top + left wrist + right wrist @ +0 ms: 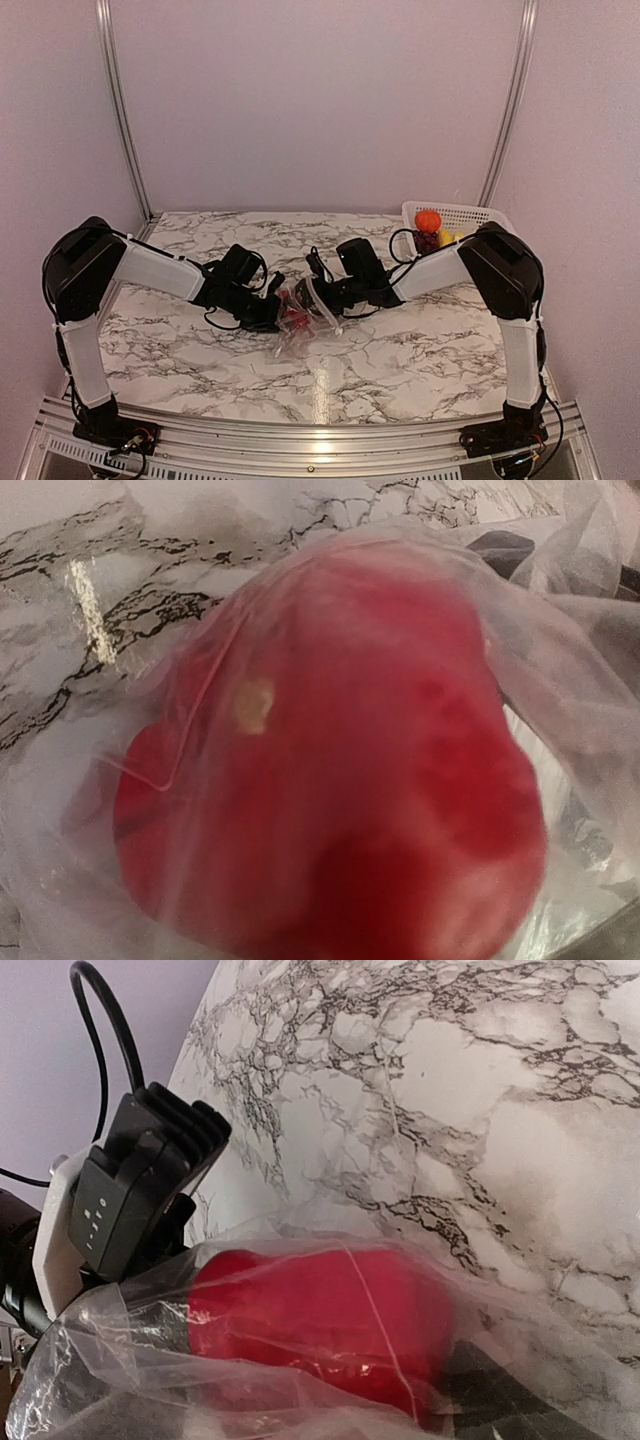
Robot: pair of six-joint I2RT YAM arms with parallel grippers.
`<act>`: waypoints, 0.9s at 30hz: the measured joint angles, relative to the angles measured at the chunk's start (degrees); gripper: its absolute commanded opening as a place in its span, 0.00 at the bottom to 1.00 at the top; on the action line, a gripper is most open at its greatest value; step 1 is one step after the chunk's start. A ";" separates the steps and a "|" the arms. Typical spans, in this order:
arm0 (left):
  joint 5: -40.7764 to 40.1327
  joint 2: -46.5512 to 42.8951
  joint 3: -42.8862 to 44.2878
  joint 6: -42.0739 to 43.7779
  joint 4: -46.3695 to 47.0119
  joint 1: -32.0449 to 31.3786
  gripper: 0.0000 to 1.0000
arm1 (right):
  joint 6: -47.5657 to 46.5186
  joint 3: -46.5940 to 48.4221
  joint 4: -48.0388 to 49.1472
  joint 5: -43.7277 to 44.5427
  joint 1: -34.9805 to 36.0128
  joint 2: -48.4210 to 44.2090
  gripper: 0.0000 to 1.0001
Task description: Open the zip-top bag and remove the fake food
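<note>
At the centre of the marble table (180,350), the zip-top bag (290,345) lies crumpled between the left gripper (272,312) and the right gripper (322,298), which meet it from opposite sides. Left gripper: at the bag's left edge, jaws pressed together on the plastic. Right gripper: at the bag's right edge, against the film; its jaws are spread wide. Inside the bag, a red piece (340,780) fills most of the left wrist view, seen through wrinkled clear film. In the right wrist view the same piece sits beneath loose folds, with the left gripper's black body just beside it. At the far right corner, well apart from the bag, a white lattice basket (470,212) holds an orange-red ball (428,220), a dark grape cluster (428,241) and a yellow piece (447,238).
</note>
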 measured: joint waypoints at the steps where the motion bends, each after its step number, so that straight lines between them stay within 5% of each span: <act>1: 0.15 0.17 0.17 -0.15 0.11 -0.04 0.05 | -0.59 0.26 -0.72 0.26 0.07 0.02 0.88; 13: 0.70 -0.37 -1.53 -1.66 2.58 1.55 0.00 | -12.50 2.19 -11.41 6.75 1.70 -1.42 0.65; 27: -1.75 -8.35 -9.22 -0.07 1.09 12.09 0.00 | -14.10 -9.31 -14.49 7.74 -0.55 -12.46 0.55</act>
